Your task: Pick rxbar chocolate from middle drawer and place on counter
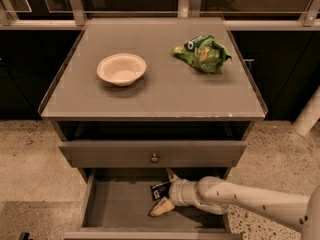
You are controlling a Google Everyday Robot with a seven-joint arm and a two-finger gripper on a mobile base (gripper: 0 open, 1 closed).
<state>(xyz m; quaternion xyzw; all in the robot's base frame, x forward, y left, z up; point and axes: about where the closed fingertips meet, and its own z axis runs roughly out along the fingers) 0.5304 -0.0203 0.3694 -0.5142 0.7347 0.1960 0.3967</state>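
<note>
The rxbar chocolate, a small black wrapper with a white patch, lies on the floor of the open middle drawer, right of its centre. My gripper reaches into the drawer from the right on a white arm. Its two pale fingers are spread, one behind the bar and one in front, with the bar between them. The bar still rests on the drawer floor. The grey counter is above.
A cream bowl sits on the counter's left half and a green snack bag at its back right. The shut upper drawer front with a round knob overhangs the gripper. A white post stands at the right.
</note>
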